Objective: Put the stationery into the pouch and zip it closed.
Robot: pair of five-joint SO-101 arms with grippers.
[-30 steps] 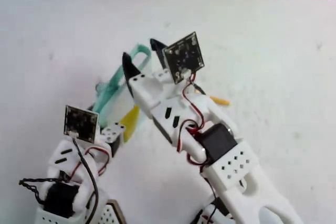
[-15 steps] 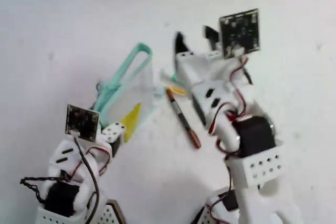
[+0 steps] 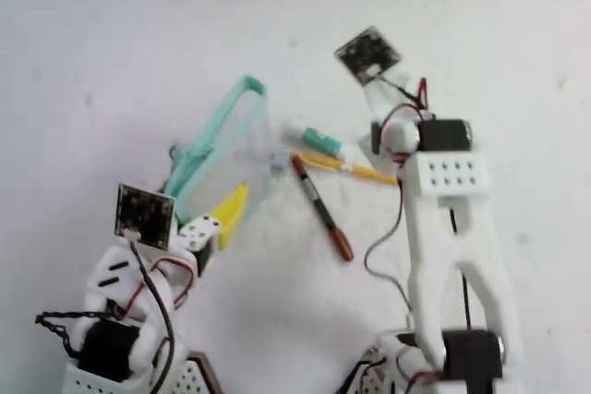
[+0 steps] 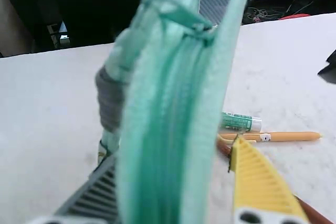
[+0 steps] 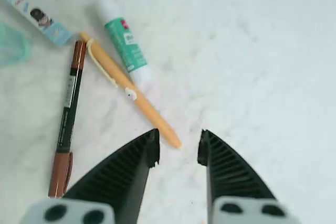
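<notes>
A clear pouch (image 3: pixel 226 149) with a teal zip edge (image 4: pixel 173 103) stands on its side at the table's left middle. My left gripper (image 4: pixel 173 124) is shut on its lower end, between a grey finger (image 4: pixel 107 98) and a yellow finger (image 3: pixel 231 211). To the pouch's right lie a small pale blue eraser (image 5: pixel 37 14), a green glue stick (image 3: pixel 323 143), a yellow pen (image 3: pixel 349 169) and a brown marker (image 3: pixel 321 208). My right gripper (image 5: pixel 178 145) hangs open just past the yellow pen's (image 5: pixel 131 95) tip, with nothing between its black fingers.
The white table (image 3: pixel 111 53) has free room at the far side and to the right of the right arm (image 3: pixel 443 219). The left arm's base (image 3: pixel 120 339) sits at the near left edge.
The right arm has swung away from the pouch to the right and pulled back, uncovering the pen, marker and glue stick. The left arm and pouch have stayed put.
</notes>
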